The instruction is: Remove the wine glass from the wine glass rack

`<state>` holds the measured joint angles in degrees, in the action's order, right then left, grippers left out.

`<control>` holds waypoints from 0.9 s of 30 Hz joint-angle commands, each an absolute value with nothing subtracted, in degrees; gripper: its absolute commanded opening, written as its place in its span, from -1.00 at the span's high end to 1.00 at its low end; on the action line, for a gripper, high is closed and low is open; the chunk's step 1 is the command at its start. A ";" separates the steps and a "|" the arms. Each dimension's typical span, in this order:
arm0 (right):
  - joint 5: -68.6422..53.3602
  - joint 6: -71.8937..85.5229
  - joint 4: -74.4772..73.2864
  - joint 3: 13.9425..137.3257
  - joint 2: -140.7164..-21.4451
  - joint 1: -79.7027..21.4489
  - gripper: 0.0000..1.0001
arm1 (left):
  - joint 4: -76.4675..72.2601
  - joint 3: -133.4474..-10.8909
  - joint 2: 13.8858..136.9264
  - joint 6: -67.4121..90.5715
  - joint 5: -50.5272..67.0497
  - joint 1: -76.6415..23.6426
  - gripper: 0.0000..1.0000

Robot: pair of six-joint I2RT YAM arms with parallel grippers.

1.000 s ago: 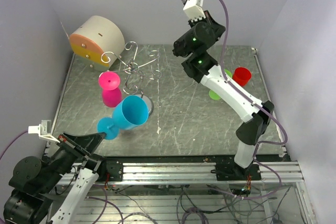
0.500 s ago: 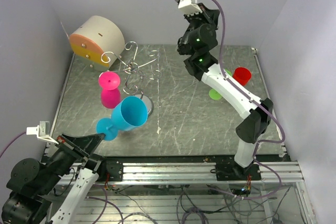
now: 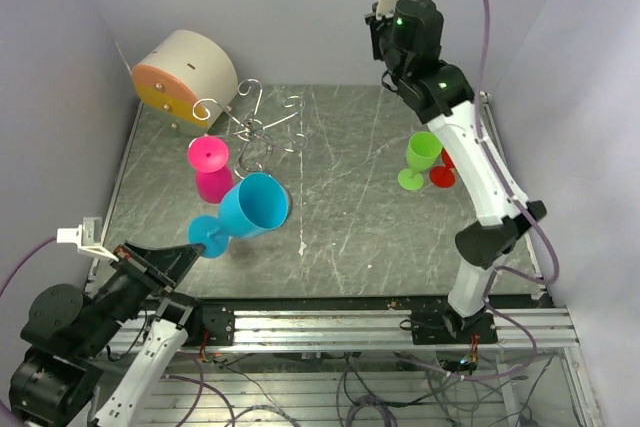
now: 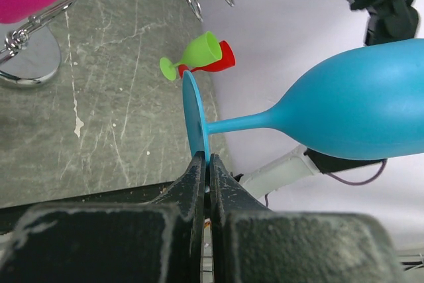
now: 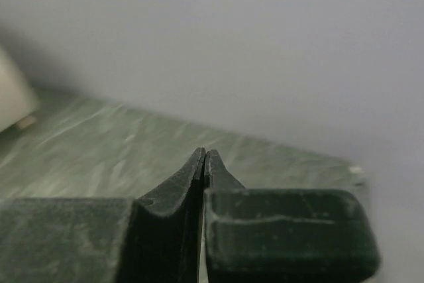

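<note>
Left gripper (image 4: 207, 162) pinches the foot of the blue wine glass (image 4: 358, 111), holding it tilted, off the hooks, in front of the wine glass rack (image 3: 256, 132); right gripper (image 5: 204, 158) is clenched empty, raised high.

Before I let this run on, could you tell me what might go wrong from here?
The left pincer grips the blue wine glass only at the edge of its foot, bowl out sideways, so it might pivot or slip. That bowl is near the pink glass on the wine glass rack; a swing might knock it.
</note>
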<state>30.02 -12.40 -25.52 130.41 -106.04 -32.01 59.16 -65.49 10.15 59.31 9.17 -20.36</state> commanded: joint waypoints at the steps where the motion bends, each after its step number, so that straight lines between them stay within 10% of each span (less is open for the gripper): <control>1: 1.82 9.19 -48.93 128.63 -94.88 -32.34 1.00 | 52.12 -63.22 12.96 55.57 11.76 -20.65 0.86; 7: -29.26 12.65 -50.69 114.36 -80.87 -32.51 1.00 | 46.52 -61.22 17.88 51.69 15.85 -20.65 0.86; 14: -46.30 15.49 -47.39 103.39 -72.61 -32.93 0.36 | 44.15 -63.76 23.38 47.60 18.61 -20.65 0.87; 27: -48.03 18.20 -44.01 105.74 -75.73 -36.43 0.32 | 42.61 -65.02 26.94 46.68 19.53 -20.65 0.86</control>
<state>-46.70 16.84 -46.24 102.24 -75.16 -34.92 45.47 -63.29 26.00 47.97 17.82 -20.36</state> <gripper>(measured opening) 0.338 0.072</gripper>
